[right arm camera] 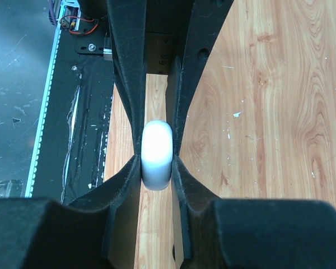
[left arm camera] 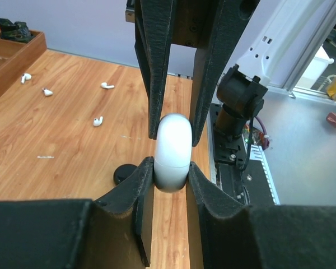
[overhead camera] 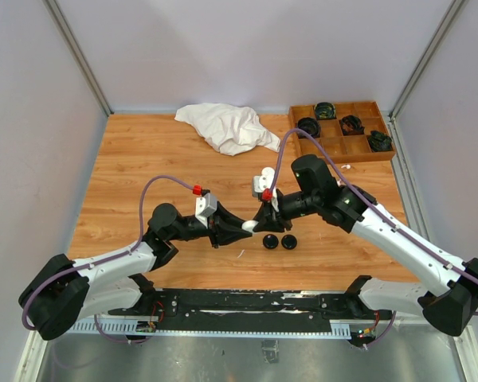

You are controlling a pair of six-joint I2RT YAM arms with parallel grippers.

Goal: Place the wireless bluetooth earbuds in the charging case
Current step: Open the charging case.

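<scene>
Earbuds (left arm camera: 97, 120) lie scattered on the counter (left arm camera: 56, 162) while the white charging case (left arm camera: 172, 148) hangs above it, pinched from opposite ends by left claw (left arm camera: 171, 171) and right claw (right arm camera: 157, 163), so an uneven pull could squirt the smooth case out and drop it.

A robotics lab test cell — a wood-grain tabletop (overhead camera: 143, 175) boxed in by plain pale panels (overhead camera: 32, 119) on metal posts (overhead camera: 79, 56). A left arm (overhead camera: 111, 267) and right arm (overhead camera: 398, 235) are bolted to a black rail (overhead camera: 247, 306) at its near edge — purple cables (overhead camera: 166, 177) and loose wiring (right arm camera: 81, 19) exposed.
</scene>
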